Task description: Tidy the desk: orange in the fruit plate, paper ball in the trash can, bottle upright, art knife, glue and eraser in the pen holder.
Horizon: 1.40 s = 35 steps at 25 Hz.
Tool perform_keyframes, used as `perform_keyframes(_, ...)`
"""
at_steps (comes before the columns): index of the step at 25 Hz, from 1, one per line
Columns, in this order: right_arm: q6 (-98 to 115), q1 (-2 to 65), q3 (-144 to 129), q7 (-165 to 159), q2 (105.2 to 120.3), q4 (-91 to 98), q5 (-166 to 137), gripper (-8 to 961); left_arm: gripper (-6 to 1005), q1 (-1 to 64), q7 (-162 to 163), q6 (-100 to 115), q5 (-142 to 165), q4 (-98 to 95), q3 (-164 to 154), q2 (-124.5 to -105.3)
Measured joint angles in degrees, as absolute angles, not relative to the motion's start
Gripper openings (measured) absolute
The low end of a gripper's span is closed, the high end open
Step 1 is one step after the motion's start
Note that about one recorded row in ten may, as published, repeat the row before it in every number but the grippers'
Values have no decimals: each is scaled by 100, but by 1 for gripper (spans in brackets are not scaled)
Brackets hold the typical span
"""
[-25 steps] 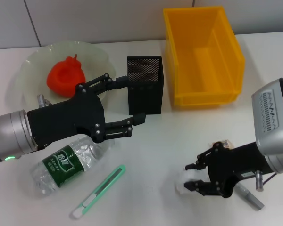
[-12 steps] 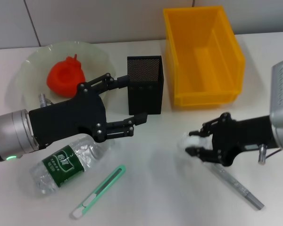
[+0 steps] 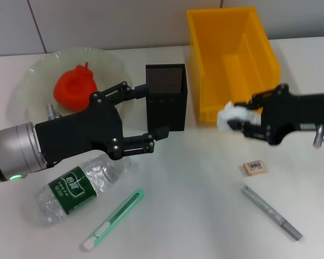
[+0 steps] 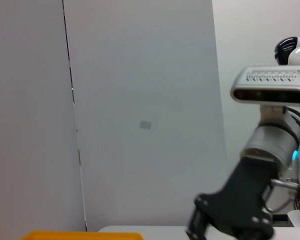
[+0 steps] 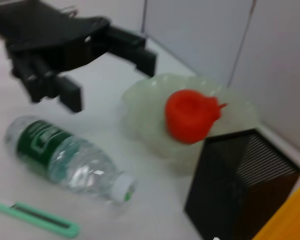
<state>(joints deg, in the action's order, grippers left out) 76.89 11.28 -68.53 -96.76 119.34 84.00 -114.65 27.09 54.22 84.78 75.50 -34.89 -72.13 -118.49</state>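
Fingers of the right gripper (image 3: 238,120) are clamped on the white paper ball (image 3: 230,116), which is held off the desk, just at the near outer wall of the yellow bin (image 3: 233,65) serving as trash can. Ball is at the bin's front lower edge, not inside it. Right arm reaches in from the right side of the head view.

Below those fingers, on the white desk (image 3: 194,199): a small tan eraser (image 3: 254,168) with a label on top, lying flat and free. Nearer the robot than the eraser, a grey pen-shaped stick (image 3: 271,212), probably the glue, lying diagonally and apart from the eraser.

Left gripper (image 3: 151,116) hangs with fingers spread wide, holding nothing. One finger (image 3: 130,92) points at the upper part of the black mesh pen holder (image 3: 166,97); the other ends close to the holder's base. Whether either touches the mesh cannot be told.

Under the left gripper body: a clear plastic bottle (image 3: 75,186) with green label, on its side, white cap seen in the right wrist view (image 5: 121,189). Just nearer the robot than the bottle, the green and white art knife (image 3: 112,219) lies flat on a diagonal.

Behind the left gripper: a pale translucent fruit plate (image 3: 38,75) holding an orange-red fruit (image 3: 74,88) with a short stem. Plate stands beside the pen holder.

Left wrist view shows mostly wall, the right arm, and a sliver of the bin's rim.
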Motion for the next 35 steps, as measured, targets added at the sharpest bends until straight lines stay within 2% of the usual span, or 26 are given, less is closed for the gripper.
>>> perform_keyframes(10, 6810, 1333, -6786, -9511, 11930, 8421, -11452, 341, 847, 2707, 5422, 8473, 7550, -3489, -7220, -11847)
perform_keyframes(35, 6146, 2478, -5612, -8021, 11909, 6502, -10988, 339, 845, 2694, 5420, 8473, 7550, -3489, -7294, -11856)
